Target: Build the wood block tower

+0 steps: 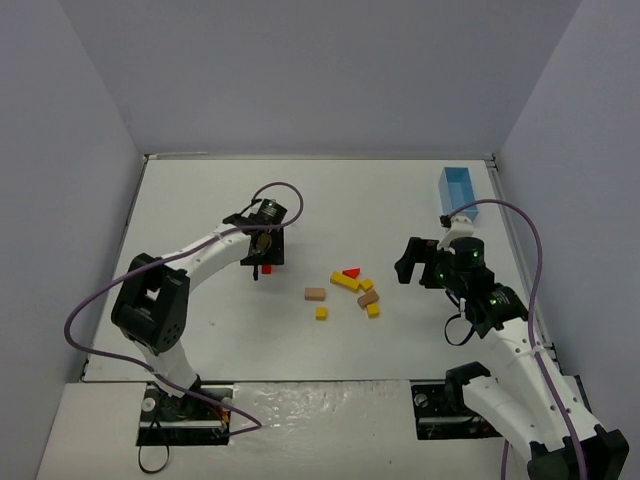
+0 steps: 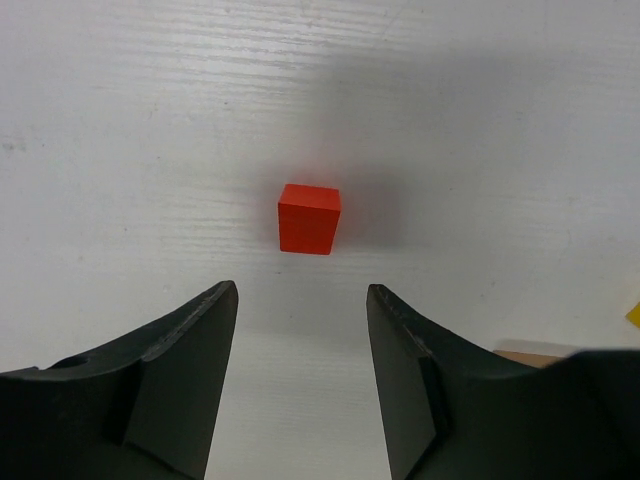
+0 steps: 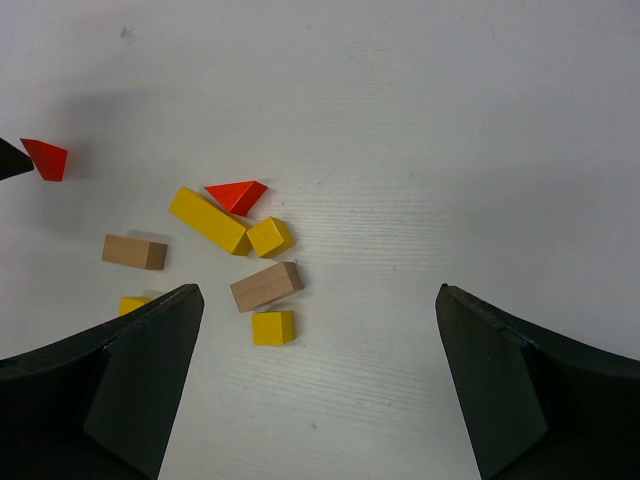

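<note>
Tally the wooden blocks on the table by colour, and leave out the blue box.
Red: 2 (red block, red wedge)
Yellow: 4 (yellow bar, small yellow blocks)
Tan: 2 (tan blocks)
Total: 8

Open table [image 1: 200,200] surrounds the red block [image 2: 309,218]; loose blocks [image 1: 345,281] crowd the centre, blue box [image 1: 457,190] at far right

No text, label or number is readable.
</note>
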Robot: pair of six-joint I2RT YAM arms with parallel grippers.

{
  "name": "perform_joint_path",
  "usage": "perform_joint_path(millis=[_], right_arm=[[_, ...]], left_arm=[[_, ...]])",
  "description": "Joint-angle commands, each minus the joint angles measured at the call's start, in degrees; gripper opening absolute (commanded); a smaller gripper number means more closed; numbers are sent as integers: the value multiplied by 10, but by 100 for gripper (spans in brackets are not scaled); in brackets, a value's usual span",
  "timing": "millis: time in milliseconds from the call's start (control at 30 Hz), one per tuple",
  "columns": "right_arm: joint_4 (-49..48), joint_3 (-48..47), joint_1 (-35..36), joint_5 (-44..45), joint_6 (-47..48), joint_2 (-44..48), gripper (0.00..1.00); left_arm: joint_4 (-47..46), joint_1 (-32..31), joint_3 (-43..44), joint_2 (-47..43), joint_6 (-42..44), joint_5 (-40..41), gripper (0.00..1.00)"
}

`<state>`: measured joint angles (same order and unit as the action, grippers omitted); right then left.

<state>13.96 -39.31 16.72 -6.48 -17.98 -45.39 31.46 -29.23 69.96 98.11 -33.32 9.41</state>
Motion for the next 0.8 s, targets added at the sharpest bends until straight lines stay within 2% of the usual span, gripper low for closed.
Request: perform_joint_path(millis=[0, 233, 767], right_arm=[[-31, -3, 8, -3, 0, 0, 100], [-30, -2, 13, -4, 1, 0, 100], [-33, -1, 22, -9, 1, 6, 100]], left_arm=[[-18, 2, 36, 26, 78, -1, 52], [-18, 10, 48, 75, 115, 12, 52], [14, 117, 54, 92, 208, 65, 52]])
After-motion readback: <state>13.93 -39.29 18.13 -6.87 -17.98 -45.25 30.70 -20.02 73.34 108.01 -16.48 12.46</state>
